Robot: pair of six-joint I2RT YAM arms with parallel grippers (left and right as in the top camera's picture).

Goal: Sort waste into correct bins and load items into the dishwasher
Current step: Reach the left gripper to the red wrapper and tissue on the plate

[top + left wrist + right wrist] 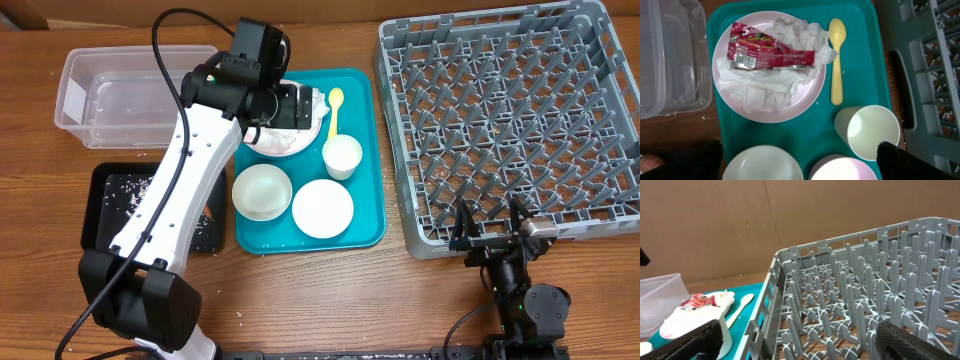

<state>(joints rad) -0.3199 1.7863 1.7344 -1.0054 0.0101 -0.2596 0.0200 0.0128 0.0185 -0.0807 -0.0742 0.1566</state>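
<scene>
Teal tray [372,120]: the landmark, in the middle of the table [330,290]; all the dishes and the wrapper and napkins lie on it.
Wrapper [767,52]: red and white, flat on top of the napkins, at the far end of the teal tray.
Napkins [760,90]: white, crumpled, spread over the plate under the wrapper.
Plate [721,65]: round, at the far end of the teal tray, not yet cleared.
Spoon [837,60]: yellow, lying on the teal tray just beside the plate, on the side toward the dish rack.
Cup [867,131]: upright and empty, on the teal tray near the spoon's handle end.
Bowls [262,191]: two, side by side at the near end of the teal tray; both look empty.
Black tray [100,215]: beside the near corner of the teal tray, on the side away from the dish rack; white grains that look like rice [130,185] are scattered in it.
Clear tub [130,95]: beside the far corner of the teal tray, behind the black tray; I see nothing large inside.
Dish rack [510,120]: on the other side of the teal tray; its pegs carry nothing.
Left gripper [300,110]: above the plate, jaws spread wide, holding nothing.
Right gripper [490,232]: apart from the teal tray, at the near edge of the dish rack, jaws wide and empty.
Done, as I judge: only the loose food waste seems sorted.
Left to do: wrapper and napkins into a bin, then plate, bowls, cup and spoon into the dish rack.
Carrot and brown chunk: I cannot find them.
</scene>
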